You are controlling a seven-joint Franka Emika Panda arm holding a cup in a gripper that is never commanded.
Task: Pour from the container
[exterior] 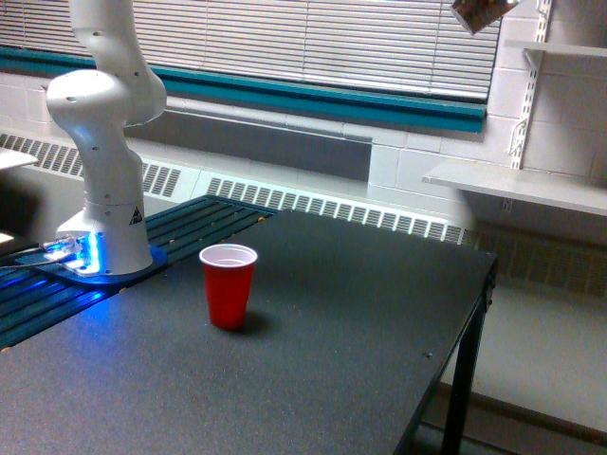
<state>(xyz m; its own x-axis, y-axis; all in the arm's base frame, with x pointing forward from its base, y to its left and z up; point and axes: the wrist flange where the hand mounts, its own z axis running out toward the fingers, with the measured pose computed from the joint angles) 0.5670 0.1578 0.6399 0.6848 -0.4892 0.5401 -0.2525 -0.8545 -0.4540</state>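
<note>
Dark counter (360,322) fills the foreground, its speckled top bare near the camera. Farther back a red cup (228,284) stands upright (white inside, nothing visible in it). Beyond it, toward the exterior view's left, the white robot base (100,218) sits on a glowing blue plate. Behind runs a radiator grille (322,204) under closed blinds (313,43). High at the top edge, a clear cup (482,13) of brown nuts hangs tilted; the claw is out of frame.
</note>
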